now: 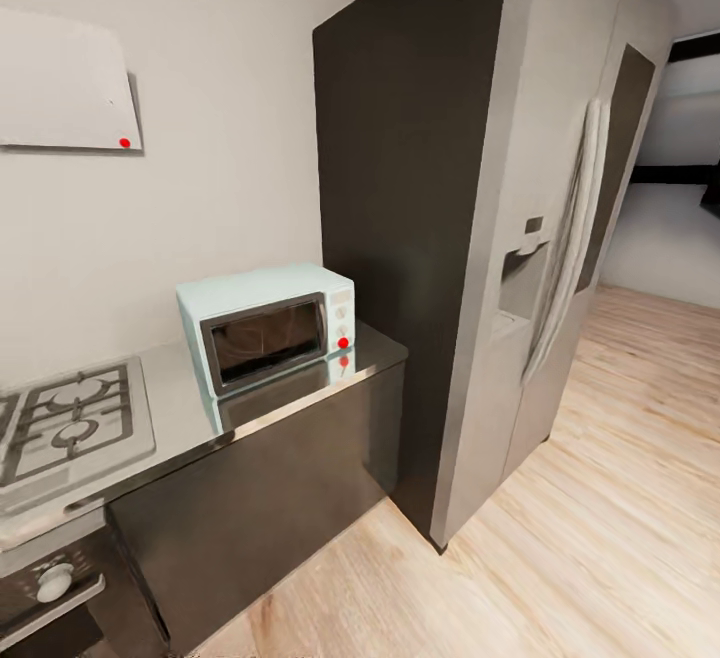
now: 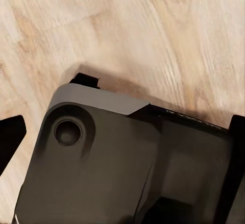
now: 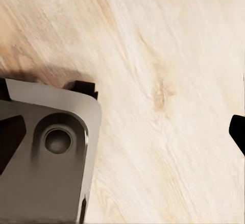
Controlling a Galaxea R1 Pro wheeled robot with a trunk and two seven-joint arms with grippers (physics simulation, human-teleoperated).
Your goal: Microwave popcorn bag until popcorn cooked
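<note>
**Facing the microwave, both arms hanging over the floor**

The biggest thing ahead of me is the tall dark cabinet block [image 1: 400,218] with the pale grey fridge [image 1: 560,268] set into its right face, long handles running down its doors. Beside it, the light wooden floor [image 1: 600,498] stretches off to the right, and the same boards lie beneath both my wrists, well below my fingers.

Left of the cabinet block runs the countertop [image 1: 250,408], shiny steel over dark cupboard fronts, butting against the pale wall [image 1: 220,138]. The gas hob [image 1: 70,423] sits in its left part, with the oven [image 1: 50,588] and one white knob below it. The white extractor hood [image 1: 65,78] hangs on the wall above, a red dot at its corner.

The microwave [image 1: 268,323] stands on the countertop's right end, close to the cabinet block, door closed, a red light low on its knob panel and mirrored in the steel. It is far ahead of my fingers. I cannot see the popcorn bag from here.

At my left wrist, a dark grey part of my own base [image 2: 102,163] lies under the fingertips [image 2: 11,137], which show as dark tips at either edge. At my right wrist the same grey body [image 3: 46,152] sits beneath one fingertip [image 3: 238,132]. Whether either pair is apart or together, I cannot tell.
</note>
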